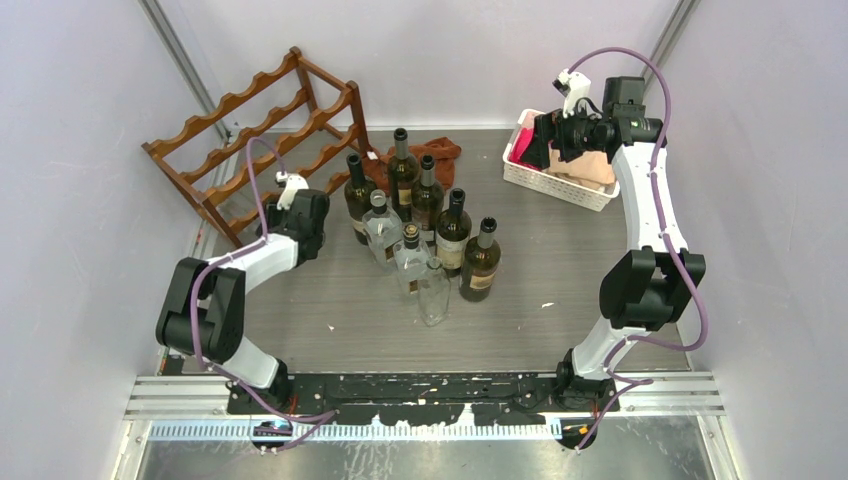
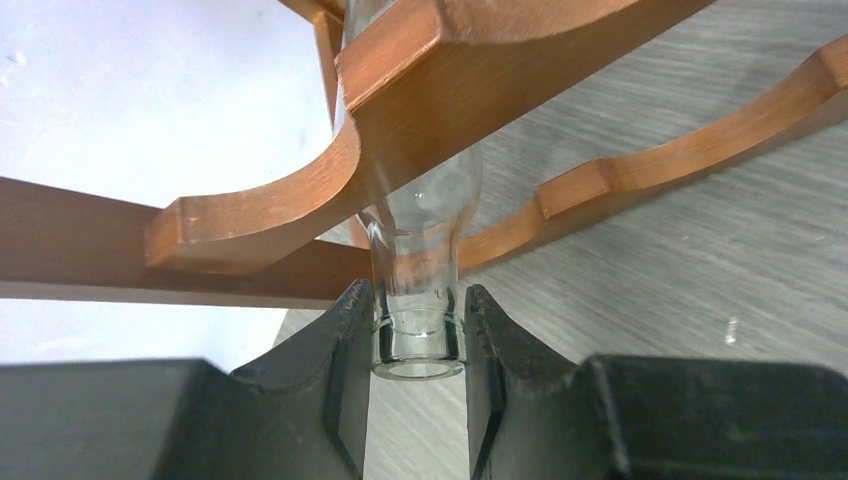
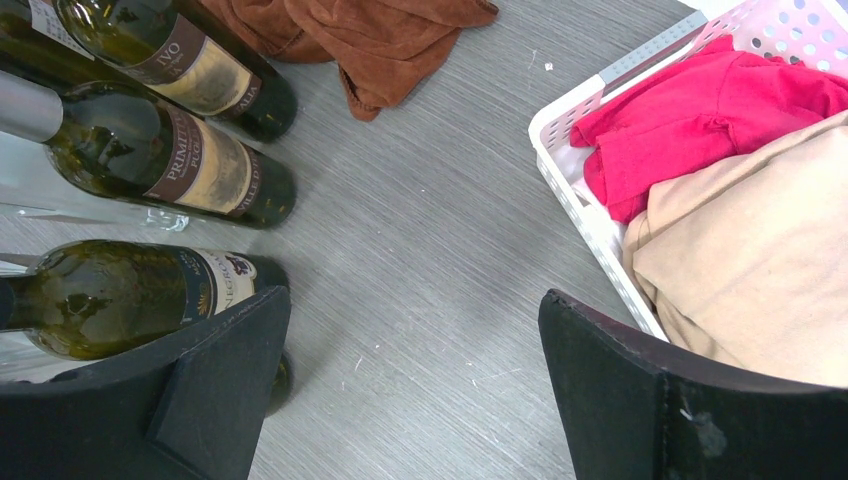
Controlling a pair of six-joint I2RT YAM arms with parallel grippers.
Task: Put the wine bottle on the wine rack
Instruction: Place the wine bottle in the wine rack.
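The dark reddish-brown wine rack stands at the back left; its wavy rails fill the left wrist view. My left gripper is at the rack's near left end. In the left wrist view it is shut on the neck of a clear glass wine bottle, whose body reaches in under a scalloped rail. The bottle's body is hidden in the top view. My right gripper is open and empty, high up beside the white basket; it also shows in the right wrist view.
Several upright wine bottles stand clustered mid-table, dark and clear; some show in the right wrist view. A white plastic basket with red and beige cloths sits back right. A brown cloth lies behind the bottles.
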